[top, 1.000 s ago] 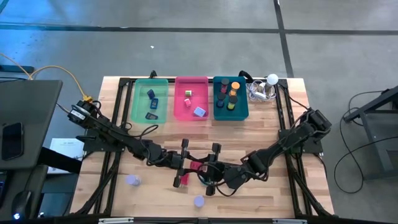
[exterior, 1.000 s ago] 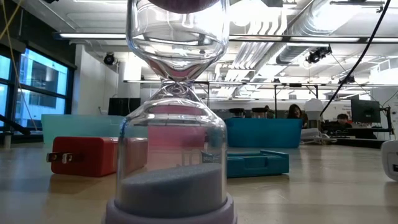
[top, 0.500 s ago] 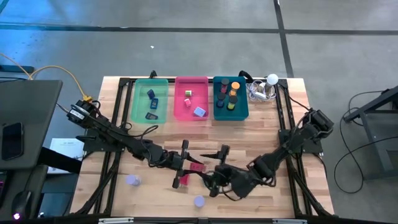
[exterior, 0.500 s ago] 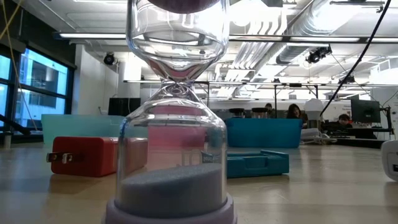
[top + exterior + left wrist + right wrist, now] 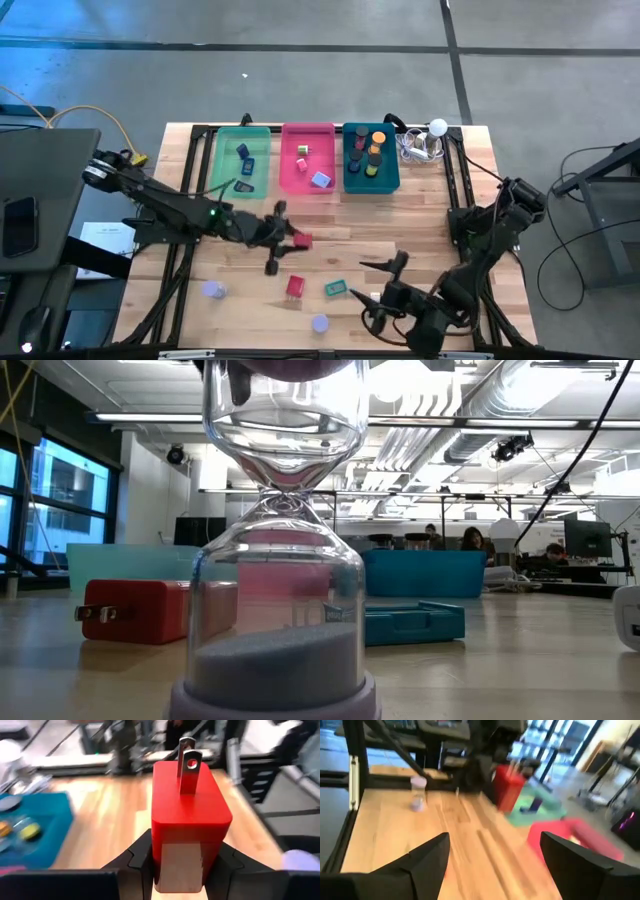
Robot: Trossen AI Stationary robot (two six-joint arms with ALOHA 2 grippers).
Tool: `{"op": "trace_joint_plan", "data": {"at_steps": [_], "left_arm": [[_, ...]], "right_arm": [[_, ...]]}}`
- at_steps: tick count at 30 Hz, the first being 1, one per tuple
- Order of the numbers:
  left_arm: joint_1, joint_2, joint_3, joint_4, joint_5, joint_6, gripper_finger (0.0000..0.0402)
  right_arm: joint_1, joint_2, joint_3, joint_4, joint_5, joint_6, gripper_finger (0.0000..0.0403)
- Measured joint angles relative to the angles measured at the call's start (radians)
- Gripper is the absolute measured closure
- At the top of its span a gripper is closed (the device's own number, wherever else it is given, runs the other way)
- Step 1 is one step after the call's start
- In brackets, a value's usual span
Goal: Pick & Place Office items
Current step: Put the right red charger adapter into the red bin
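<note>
1. From above: the left pincer (image 5: 285,237) is out over the middle of the table (image 5: 440,215), pinching a red plug adapter (image 5: 303,240) between its fingers, just in front of the pink tray (image 5: 307,186).
2. Same view, near edge of the table: the right pincer (image 5: 385,280) is raised high by the front, fingers spread wide and nothing between them.
3. On the boards between the two arms lie a second red adapter (image 5: 294,286) and, just beside it, a teal block (image 5: 335,288). Nearer the front edge stand two lavender-capped hourglasses, one (image 5: 212,290) to the left and one (image 5: 319,323) just in front of the blocks.
4. Back row: green tray (image 5: 222,170) with dark blue pieces, pink tray with a few small items, teal tray (image 5: 350,180) packed with round caps and an orange piece. A white ball (image 5: 438,127) with cables sits beside the teal tray.
5. Table-level view: an hourglass (image 5: 283,550) fills the foreground, pale sand settled in its lower bulb. Behind it lie the red adapter (image 5: 130,610), prongs pointing left, and the teal block (image 5: 415,622).
6. Left wrist view: the red plug adapter (image 5: 190,820) stands prongs-up, clamped between the dark fingers (image 5: 140,862).
7. Right wrist view: both fingers (image 5: 427,860) stand well apart, empty; beyond them, blurred, the red adapter (image 5: 509,787) in the other arm's grip and an hourglass (image 5: 417,792).
</note>
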Motion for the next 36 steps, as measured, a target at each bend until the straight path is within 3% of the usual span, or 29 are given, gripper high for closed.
{"op": "trace_joint_plan", "data": {"at_steps": [4, 9, 13, 22, 36], "left_arm": [[0.102, -0.018, 0.0, -0.076, 0.033, -0.03, 0.0292], [0.26, -0.015, -0.001, -0.175, 0.169, -0.071, 0.0292], [0.39, -0.015, -0.001, -0.192, 0.305, -0.086, 0.0292], [0.625, 0.013, -0.002, -0.192, 0.483, -0.102, 0.0292], [0.825, 0.173, 0.001, -0.183, 0.491, -0.117, 0.0292]], "right_arm": [[-0.017, -0.001, 0.0, -0.228, -0.041, 0.278, 0.0104], [-0.073, -0.001, 0.0, -0.497, -0.093, 0.6, 0.0104], [-0.124, -0.001, -0.005, -0.629, -0.122, 0.77, 0.0104], [-0.208, 0.0, -0.117, -0.557, -0.21, 0.792, 0.0105], [-0.243, 0.0, -0.172, -0.518, -0.249, 0.783, 0.0105]]}}
